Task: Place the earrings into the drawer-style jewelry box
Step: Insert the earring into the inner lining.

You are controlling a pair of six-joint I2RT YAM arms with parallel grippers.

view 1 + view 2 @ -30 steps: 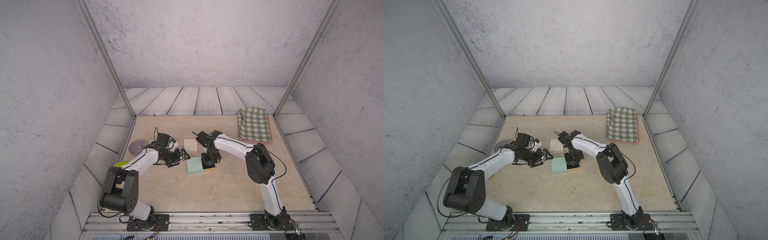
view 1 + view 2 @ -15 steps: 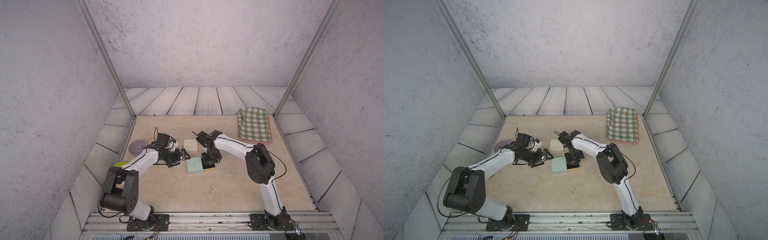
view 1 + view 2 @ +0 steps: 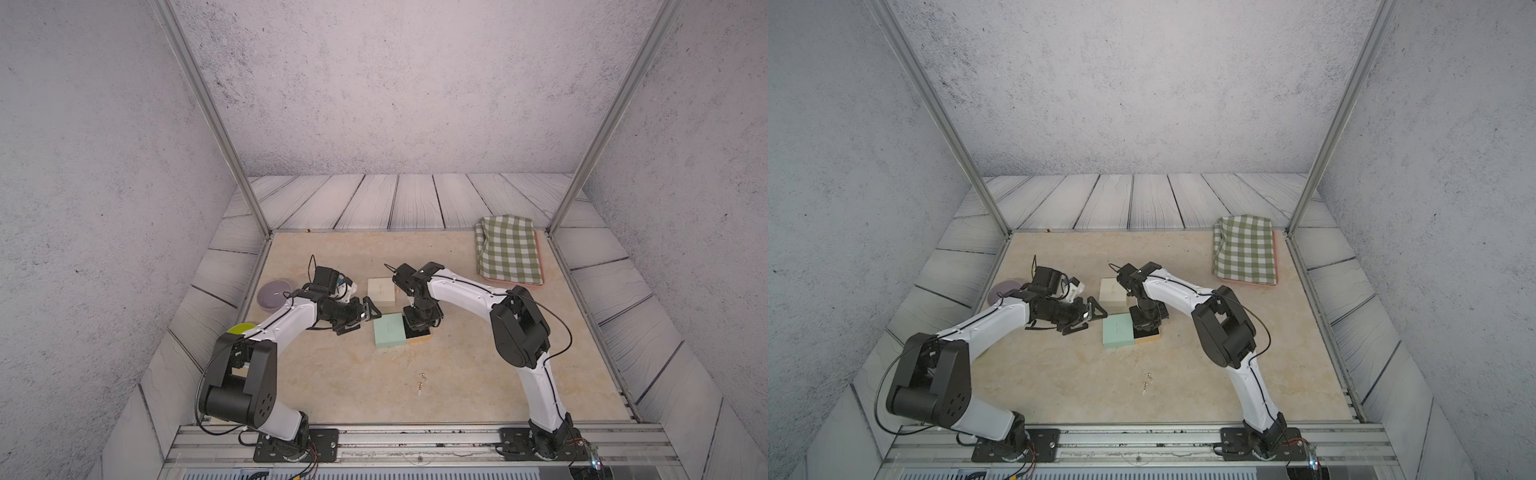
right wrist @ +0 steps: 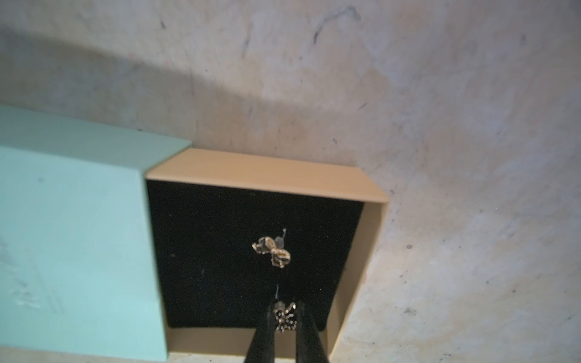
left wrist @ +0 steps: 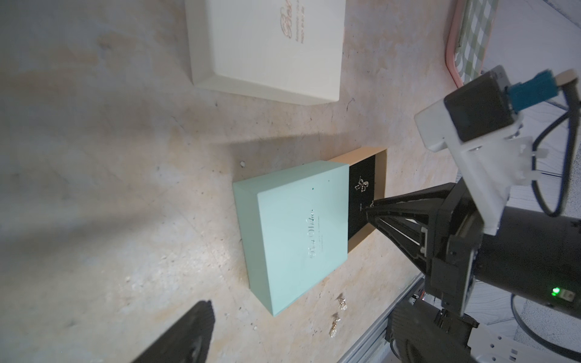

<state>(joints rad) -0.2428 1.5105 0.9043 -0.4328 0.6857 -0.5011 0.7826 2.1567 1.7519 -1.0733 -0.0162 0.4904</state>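
Left gripper point(image 3: 361, 318): jaws spread, empty, just beside the mint-green drawer-style jewelry box point(image 5: 295, 226); best left clear.
Tray point(image 4: 257, 169): slid out; one placed earring point(image 4: 272, 251) on its black lining.
Right gripper point(image 4: 285, 306): pinching a held earring point(image 4: 285, 317) over the tray; lower, release gently.
Loose earrings point(image 3: 422, 380): on the table, apart.

The right gripper point(image 5: 368, 210), its fingers drawn together to a point, is over the black lining point(image 5: 358, 226) of a tan drawer point(image 5: 358, 156) pulled out of a mint-green box point(image 5: 295, 232). A tiny gold earring point(image 5: 373, 203) shows at its tip. Another earring point(image 5: 361, 184) lies on the lining just beside the tip. Two loose earrings point(image 5: 342, 303) lie on the table point(image 5: 125, 188), well apart from it. A cream box point(image 5: 264, 47) sits farther off. One finger point(image 5: 188, 336) of the left gripper shows near the green box, clear of it.
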